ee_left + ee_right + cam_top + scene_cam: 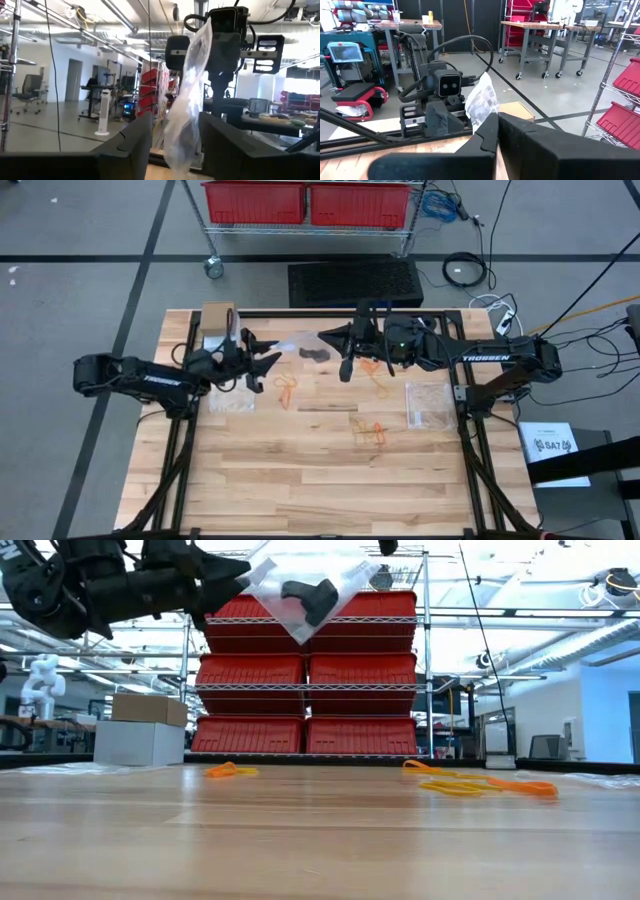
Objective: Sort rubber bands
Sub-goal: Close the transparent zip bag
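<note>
While my left gripper [272,362] stands partly open beside a raised clear bag [298,342], my right gripper [328,337] pinches that bag's far edge. Two more bags [428,402] lie flat on the surface [300,480]. Orange rubber bands [368,431] sit in three loose clusters mid-surface; single loops are too tangled to count.

text: "TROSSEN" | on: both arms

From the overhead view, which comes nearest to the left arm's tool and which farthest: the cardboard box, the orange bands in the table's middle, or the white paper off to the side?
1. Cardboard box, just behind the left tool.
2. Orange bands, mid-table toward the front.
3. White paper, beyond the table's right edge.
</note>
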You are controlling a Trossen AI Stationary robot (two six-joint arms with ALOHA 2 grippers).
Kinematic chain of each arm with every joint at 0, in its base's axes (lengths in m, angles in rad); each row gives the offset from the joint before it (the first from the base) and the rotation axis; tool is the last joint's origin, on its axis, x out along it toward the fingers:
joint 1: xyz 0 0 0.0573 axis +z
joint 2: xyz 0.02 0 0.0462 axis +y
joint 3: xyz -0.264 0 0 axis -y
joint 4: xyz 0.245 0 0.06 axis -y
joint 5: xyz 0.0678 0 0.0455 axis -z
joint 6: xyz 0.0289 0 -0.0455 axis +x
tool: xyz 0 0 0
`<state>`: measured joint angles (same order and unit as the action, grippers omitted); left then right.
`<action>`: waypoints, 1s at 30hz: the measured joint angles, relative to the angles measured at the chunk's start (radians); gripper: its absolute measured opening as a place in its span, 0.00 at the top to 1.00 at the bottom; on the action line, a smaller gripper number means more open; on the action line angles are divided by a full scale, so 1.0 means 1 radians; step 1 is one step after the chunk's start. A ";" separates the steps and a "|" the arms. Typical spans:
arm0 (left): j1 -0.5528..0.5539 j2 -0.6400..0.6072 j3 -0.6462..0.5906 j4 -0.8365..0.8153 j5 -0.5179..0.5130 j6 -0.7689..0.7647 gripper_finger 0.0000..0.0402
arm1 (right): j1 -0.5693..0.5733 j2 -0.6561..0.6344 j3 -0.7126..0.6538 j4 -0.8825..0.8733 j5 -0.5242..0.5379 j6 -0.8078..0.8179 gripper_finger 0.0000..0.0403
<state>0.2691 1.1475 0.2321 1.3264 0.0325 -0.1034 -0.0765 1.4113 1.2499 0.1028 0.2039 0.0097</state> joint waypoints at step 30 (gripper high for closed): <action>0.000 0.000 0.000 -0.387 0.150 0.088 1.00 | -0.029 0.000 0.000 -0.447 -0.003 0.090 0.63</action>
<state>0.2687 1.1477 0.2317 0.9390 0.1820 -0.0155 -0.1052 1.4113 1.2499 -0.3443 0.2013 0.0998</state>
